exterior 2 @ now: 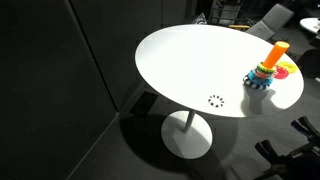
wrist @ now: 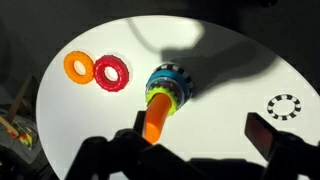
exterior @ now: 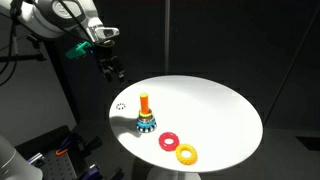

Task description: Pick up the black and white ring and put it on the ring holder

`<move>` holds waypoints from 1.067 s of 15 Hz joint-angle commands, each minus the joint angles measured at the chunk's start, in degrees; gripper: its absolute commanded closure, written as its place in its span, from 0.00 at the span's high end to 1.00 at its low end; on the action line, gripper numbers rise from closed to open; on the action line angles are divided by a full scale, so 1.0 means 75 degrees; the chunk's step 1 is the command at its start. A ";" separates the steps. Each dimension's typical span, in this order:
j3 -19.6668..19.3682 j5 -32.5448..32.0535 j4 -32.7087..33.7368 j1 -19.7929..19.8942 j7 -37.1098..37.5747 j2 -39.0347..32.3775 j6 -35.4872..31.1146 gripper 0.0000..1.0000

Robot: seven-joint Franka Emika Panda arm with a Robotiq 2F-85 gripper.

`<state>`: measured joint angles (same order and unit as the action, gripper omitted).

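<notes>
Speckled flat b&w ring (wrist: 284,106) on round table (wrist: 222,68), apart from orange-peg ring holder (wrist: 163,95); jaws spread, empty.

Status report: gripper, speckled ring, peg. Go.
Gripper open, empty, raised. Black and white ring flat on table, not yet on ring holder. Red ring, yellow ring aside; path clear.

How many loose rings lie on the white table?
3. The black and white ring lies alone; the red ring and the yellow ring lie side by side on the far side of the ring holder. None appears hidden.
</notes>
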<state>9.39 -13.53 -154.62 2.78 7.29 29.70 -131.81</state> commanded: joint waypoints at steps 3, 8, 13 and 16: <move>-0.0118 -0.0071 0.0016 -0.0122 0.0053 -0.0006 0.0038 1.00; -0.0191 0.0173 0.0159 -0.0278 -0.0018 -0.0207 0.0049 1.00; -0.0206 0.0412 0.0321 -0.0528 -0.0004 -0.0497 -0.0089 1.00; -0.0262 0.0717 0.0440 -0.0677 -0.0077 -0.0740 -0.0302 1.00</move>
<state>8.66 -10.44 -153.50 -0.86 7.29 26.80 -132.91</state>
